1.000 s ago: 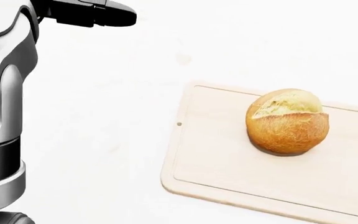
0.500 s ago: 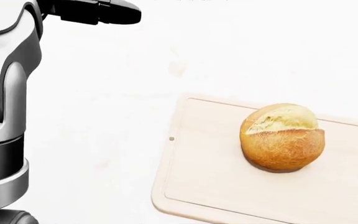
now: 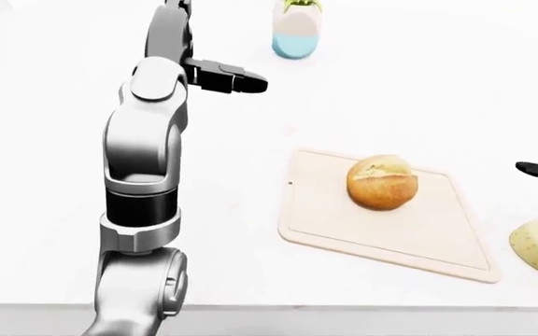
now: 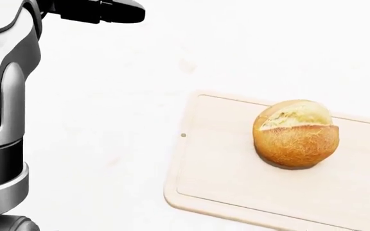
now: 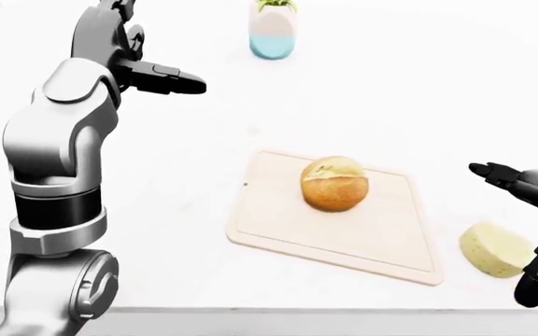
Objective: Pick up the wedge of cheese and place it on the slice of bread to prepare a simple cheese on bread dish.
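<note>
The bread (image 5: pixel 334 183) is a round golden roll on a pale wooden cutting board (image 5: pixel 287 224), also in the head view (image 4: pixel 295 133). The pale yellow cheese wedge (image 5: pixel 495 250) lies on the white counter just right of the board. My right hand (image 5: pixel 531 231) is open, its black fingers (image 5: pixel 493 173) spread above and around the cheese without closing on it. My left hand (image 5: pixel 171 80) is raised over the counter at the upper left, far from the board, fingers stretched out and empty.
A white and light-blue vase (image 5: pixel 273 31) with a plant stands at the top of the right-eye view. The counter's near edge (image 5: pixel 269 311) runs along the bottom. My left arm (image 5: pixel 59 175) fills the left side.
The head view shifts a little between frames, down and then back up, so the camera is moving. The roll stays put on the board and the left hand holds its place.
</note>
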